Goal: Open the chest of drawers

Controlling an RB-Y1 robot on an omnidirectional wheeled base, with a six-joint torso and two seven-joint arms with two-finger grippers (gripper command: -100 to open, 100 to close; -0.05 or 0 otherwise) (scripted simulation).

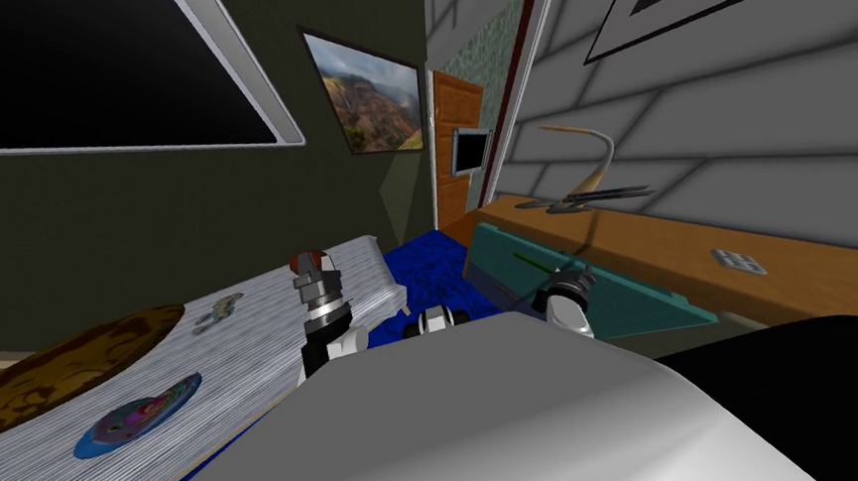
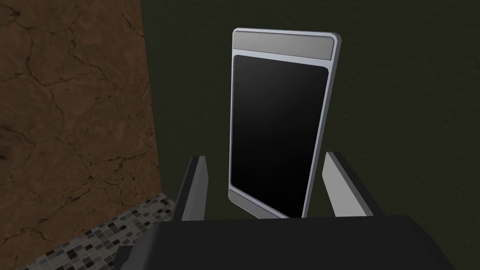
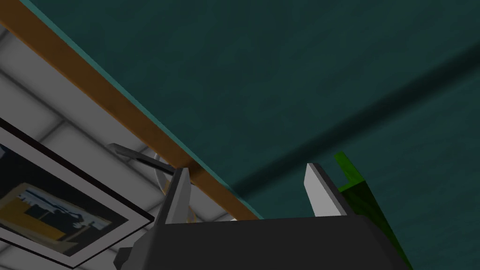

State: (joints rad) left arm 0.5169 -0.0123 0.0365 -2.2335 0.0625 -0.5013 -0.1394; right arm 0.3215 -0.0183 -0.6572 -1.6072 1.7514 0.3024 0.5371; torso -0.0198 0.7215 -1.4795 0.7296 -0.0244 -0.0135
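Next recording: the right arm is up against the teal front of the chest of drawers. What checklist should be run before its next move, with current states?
1. right tool open: ok, fingers stand apart.
2. Facing the teal front of the chest of drawers: ok.
3. green handle between the fingers: not ok, it lies outside one finger, on the side away from the wooden top.
4. Contact with the handle: cannot tell.
5. left tool out of the way: ok, open, away from the chest.
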